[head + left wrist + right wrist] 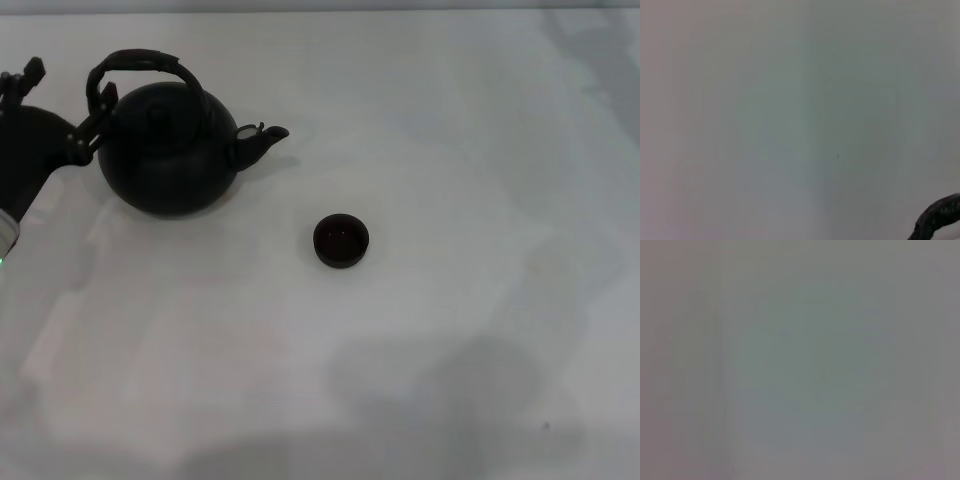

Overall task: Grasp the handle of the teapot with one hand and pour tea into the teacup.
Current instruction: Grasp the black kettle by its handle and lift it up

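The black teapot (170, 150) stands upright at the back left of the white table (450, 150), its short spout pointing right. Its arched handle (140, 62) rises over the knobbed lid. The tiny dark teacup (341, 240) stands alone to the right of the pot and nearer to me, well apart from it. My left gripper (68, 95) is at the far left, open, with one finger at the handle's left leg and the other farther left; it holds nothing. A dark rough curve that may be the handle (940, 220) shows in the left wrist view. My right gripper is out of view.
The right wrist view shows only a plain grey surface. Soft shadows lie across the table's front. The table's far edge runs along the top of the head view.
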`<state>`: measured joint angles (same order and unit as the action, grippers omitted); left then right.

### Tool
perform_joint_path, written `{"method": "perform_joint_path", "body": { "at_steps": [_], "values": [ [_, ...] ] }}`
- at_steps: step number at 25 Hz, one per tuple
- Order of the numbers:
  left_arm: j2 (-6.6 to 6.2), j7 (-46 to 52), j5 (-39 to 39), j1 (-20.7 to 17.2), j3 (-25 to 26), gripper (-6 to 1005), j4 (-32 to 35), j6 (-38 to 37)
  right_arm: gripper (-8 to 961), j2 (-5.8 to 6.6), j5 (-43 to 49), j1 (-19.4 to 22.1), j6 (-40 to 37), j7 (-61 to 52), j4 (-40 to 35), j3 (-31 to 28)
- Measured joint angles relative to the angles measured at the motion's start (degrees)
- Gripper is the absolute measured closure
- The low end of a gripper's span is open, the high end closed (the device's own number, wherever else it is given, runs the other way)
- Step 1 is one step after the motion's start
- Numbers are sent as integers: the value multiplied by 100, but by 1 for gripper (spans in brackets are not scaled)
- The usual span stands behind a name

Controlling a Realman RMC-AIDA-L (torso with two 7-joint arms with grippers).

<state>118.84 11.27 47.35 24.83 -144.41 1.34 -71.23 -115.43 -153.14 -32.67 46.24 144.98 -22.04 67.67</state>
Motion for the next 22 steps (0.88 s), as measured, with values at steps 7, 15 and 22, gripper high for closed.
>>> {"method": "perform_joint_path", "body": {
  "at_steps": [7, 15, 22],
  "values": [
    [21, -149, 151, 168, 36, 209, 69, 352, 119, 3, 5, -77, -4, 6, 13, -201],
    [28, -296, 314, 135, -2, 223, 206, 378, 118, 3, 3, -99, -24, 6, 37, -356],
    [26, -299, 299, 136, -8, 447, 208, 365, 119, 4, 4, -97, -23, 11, 41, -369]
  ]
}}
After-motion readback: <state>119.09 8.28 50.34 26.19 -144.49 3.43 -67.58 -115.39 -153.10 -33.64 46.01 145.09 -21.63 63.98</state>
